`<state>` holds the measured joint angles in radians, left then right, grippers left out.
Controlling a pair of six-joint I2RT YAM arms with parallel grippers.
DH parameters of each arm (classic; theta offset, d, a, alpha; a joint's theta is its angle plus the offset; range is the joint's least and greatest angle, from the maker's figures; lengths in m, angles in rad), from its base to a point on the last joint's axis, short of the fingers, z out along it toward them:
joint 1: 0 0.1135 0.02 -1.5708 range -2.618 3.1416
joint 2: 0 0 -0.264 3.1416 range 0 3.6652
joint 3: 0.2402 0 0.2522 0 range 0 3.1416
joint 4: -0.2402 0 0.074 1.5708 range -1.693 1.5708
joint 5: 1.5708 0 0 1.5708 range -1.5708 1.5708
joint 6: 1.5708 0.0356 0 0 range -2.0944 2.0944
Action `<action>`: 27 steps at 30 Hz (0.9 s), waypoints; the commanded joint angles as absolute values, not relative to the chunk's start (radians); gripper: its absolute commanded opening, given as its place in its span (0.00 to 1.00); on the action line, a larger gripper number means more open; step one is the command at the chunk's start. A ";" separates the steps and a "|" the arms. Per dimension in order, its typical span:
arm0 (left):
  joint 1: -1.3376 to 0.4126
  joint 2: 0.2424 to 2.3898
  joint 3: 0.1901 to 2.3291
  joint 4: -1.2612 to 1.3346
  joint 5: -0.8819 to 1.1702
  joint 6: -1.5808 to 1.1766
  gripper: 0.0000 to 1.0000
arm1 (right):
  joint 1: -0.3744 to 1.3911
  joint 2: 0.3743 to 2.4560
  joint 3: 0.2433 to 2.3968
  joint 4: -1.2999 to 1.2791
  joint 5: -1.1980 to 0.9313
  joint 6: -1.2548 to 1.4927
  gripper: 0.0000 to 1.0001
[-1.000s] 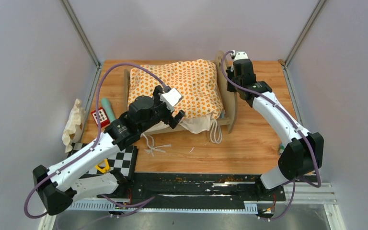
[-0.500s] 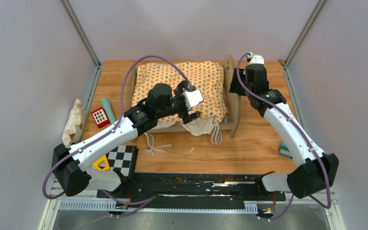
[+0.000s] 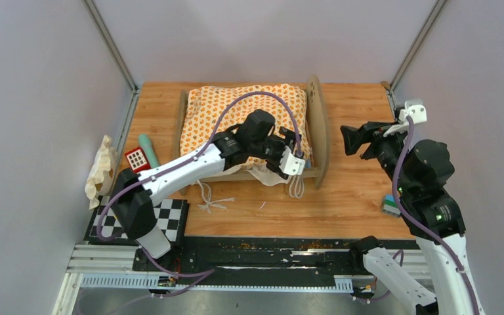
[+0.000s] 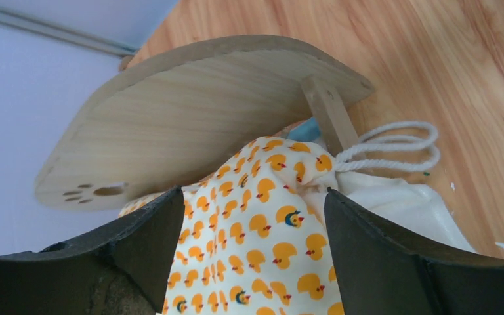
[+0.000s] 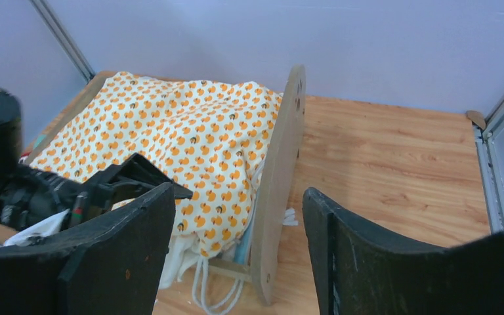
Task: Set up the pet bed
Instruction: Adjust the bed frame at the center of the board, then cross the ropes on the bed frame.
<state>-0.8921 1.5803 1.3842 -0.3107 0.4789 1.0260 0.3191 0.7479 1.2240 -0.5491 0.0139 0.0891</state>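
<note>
The pet bed's light-wood right end board [image 3: 316, 128] stands on edge, with paw-print holes showing in the left wrist view [image 4: 190, 111]. An orange duck-print cushion [image 3: 236, 108] lies heaped in the frame. Its cream underside and white ties [image 3: 295, 187] hang out at the near right corner. My left gripper [image 3: 293, 149] is open over that corner, with the cushion fabric [image 4: 262, 249] between its spread fingers [image 4: 252, 197]. My right gripper [image 3: 349, 140] hangs open to the right of the end board [image 5: 279, 170], clear of it, with nothing between its fingers [image 5: 238, 190].
A cream cloth bundle [image 3: 100, 167], a red-and-white block [image 3: 136, 159] and a teal stick [image 3: 147, 148] lie left of the bed. A checkerboard [image 3: 170, 220] sits at the near left and a small blue-green block [image 3: 390, 205] at the near right. Loose white cord [image 3: 209, 200] lies on the wood.
My right gripper let go of the end board, opened and drew back to the right. My left gripper moved right across the cushion to its near right corner. The bed shifted right.
</note>
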 commanded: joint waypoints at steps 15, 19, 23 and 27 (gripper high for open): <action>-0.983 1.864 1.645 -0.640 0.272 1.321 0.70 | 0.316 0.563 1.202 -0.828 0.063 0.041 0.72; -0.983 1.867 1.656 -0.630 0.250 1.320 0.72 | 0.316 0.557 1.196 -0.843 0.056 0.045 0.72; -0.976 1.888 1.693 -0.659 0.233 1.322 0.73 | 0.316 0.549 1.183 -0.847 0.047 0.051 0.72; -0.961 1.891 1.703 -0.671 0.245 1.326 0.74 | 0.316 0.547 1.180 -0.852 0.044 0.051 0.72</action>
